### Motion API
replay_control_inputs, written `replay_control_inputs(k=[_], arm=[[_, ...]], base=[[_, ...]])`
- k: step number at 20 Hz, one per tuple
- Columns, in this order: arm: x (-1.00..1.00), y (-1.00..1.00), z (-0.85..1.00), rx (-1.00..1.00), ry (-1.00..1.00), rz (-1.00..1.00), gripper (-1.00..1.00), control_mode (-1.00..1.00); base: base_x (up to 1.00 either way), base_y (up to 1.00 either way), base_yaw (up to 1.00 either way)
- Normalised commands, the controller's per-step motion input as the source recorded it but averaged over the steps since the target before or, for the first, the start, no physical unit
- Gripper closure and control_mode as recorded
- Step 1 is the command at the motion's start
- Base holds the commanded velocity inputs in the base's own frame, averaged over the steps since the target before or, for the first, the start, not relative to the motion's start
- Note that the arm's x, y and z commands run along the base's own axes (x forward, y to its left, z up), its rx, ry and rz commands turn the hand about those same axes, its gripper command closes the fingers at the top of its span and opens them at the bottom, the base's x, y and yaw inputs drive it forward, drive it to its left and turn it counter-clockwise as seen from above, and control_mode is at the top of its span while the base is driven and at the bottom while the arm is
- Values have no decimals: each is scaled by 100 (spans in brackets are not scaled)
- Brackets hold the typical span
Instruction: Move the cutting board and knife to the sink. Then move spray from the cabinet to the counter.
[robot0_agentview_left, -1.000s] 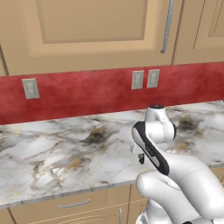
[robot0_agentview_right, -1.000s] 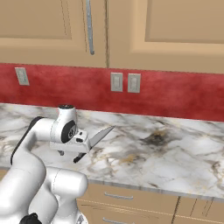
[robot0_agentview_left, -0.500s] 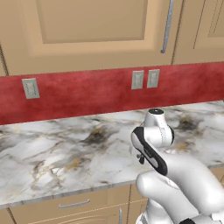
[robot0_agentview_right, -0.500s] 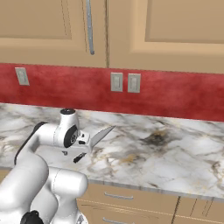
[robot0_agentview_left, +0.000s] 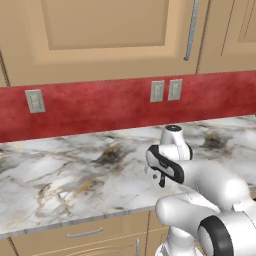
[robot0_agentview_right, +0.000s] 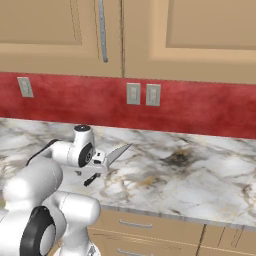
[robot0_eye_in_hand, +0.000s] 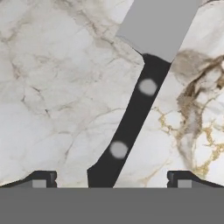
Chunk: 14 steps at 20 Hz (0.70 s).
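The knife (robot0_eye_in_hand: 140, 100) lies flat on the veined marble counter (robot0_eye_in_hand: 57, 87) under your gripper (robot0_eye_in_hand: 111, 179): broad matte grey blade, slim black handle with two pale rivets. You see the handle running between the wide-open jaws, which hold nothing. Its blade tip (robot0_agentview_right: 117, 151) pokes past the hand.

Matt steel knife (robot0_eye_in_hand: 144, 83), veined marble counter (robot0_eye_in_hand: 57, 87)

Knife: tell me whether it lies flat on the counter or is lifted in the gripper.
Lying flat. The knife rests on the counter, its black handle between the open gripper, whose fingertips stand apart on either side.
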Motion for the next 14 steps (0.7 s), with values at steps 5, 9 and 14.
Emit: replay_control_inputs(k=[5, 9, 14], arm=[[22, 0, -37, 0, 0, -2, -100, -100], [13, 0, -24, 0, 0, -2, -100, -100], [6, 0, -25, 0, 0, -2, -100, -100]], base=[[0, 0, 0], [0, 0, 0], [0, 0, 0]])
